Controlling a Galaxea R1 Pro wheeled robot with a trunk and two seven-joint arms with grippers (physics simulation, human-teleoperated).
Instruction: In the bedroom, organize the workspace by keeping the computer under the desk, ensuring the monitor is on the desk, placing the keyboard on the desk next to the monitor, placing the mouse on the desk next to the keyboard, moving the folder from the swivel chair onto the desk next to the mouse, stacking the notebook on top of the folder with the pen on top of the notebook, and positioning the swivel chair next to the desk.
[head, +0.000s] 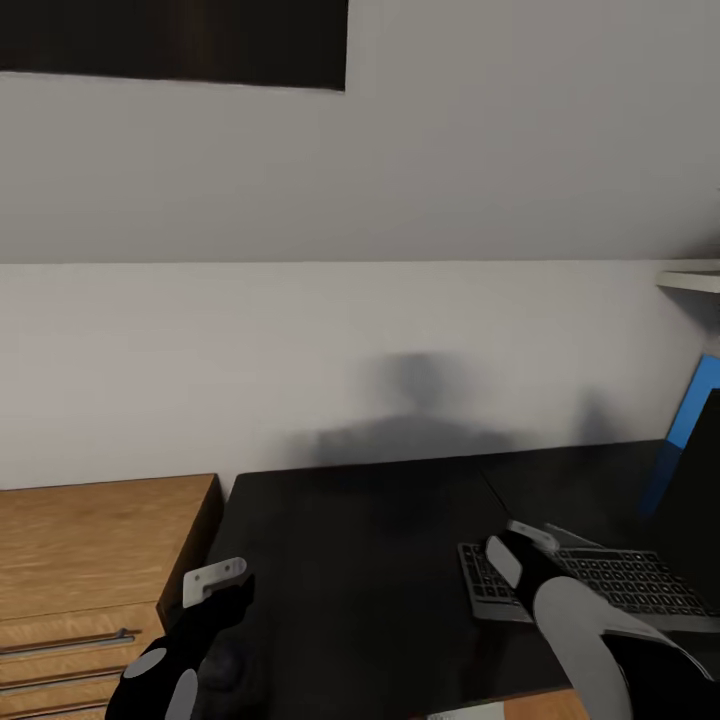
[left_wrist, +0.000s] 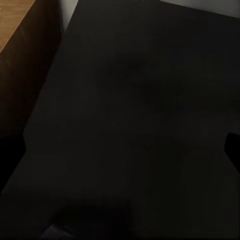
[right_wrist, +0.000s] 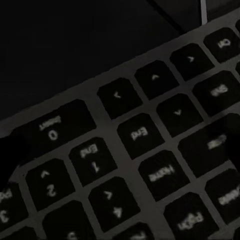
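Note:
The black keyboard (head: 620, 585) lies on the black desk (head: 370, 560) at the right, in front of the dark monitor (head: 695, 500) cut by the frame edge. My right gripper (head: 520, 548) hovers over the keyboard's left end. In the right wrist view the keys (right_wrist: 135, 150) are very close, with dark fingertips far apart at both edges, so it is open. Above the desk's left front part my left gripper (head: 225, 590) hangs open with nothing in it; its wrist view looks down on bare desk top (left_wrist: 135, 110).
A light wooden drawer unit (head: 90, 550) stands against the desk's left end and shows at a corner of the left wrist view (left_wrist: 20, 20). A blue back panel (head: 695, 400) rises behind the monitor. A white shelf (head: 690, 280) juts from the wall at the right.

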